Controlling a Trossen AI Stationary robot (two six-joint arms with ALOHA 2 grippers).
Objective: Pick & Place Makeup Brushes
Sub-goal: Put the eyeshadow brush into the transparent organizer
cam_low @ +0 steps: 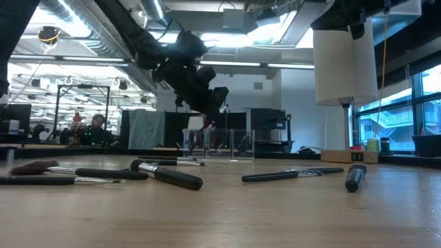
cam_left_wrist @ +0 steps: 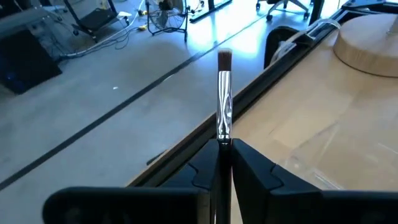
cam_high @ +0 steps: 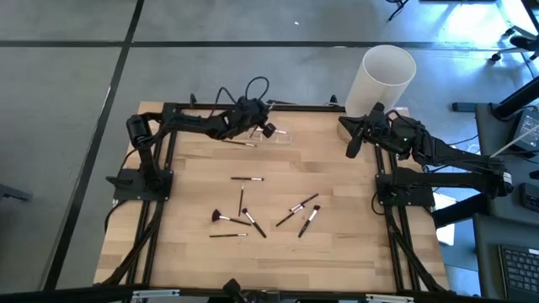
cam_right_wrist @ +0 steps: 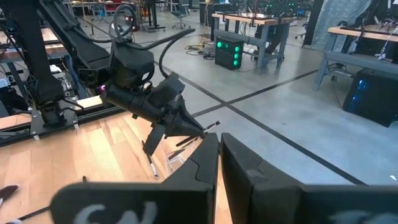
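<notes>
My left gripper is over the table's far edge, shut on one makeup brush with a silvery ferrule and dark brown bristles. Another brush lies flat on the table below the left arm. Several more makeup brushes lie flat on the wooden top near its middle, one of them fan-shaped. My right gripper hangs shut and holding nothing above the table's far right corner. My left gripper pinches the brush between its two fingers at the lower end of the ferrule. The brush lies along the fingers, with ferrule and bristles sticking out ahead of the fingertips. The fingers slant down toward the far edge. The brush is lifted clear of the table.
A clear plastic organiser stands on the table at the far edge, right by the left gripper. A tall white cylinder stands at the far right corner. A black frame runs along the table's sides.
</notes>
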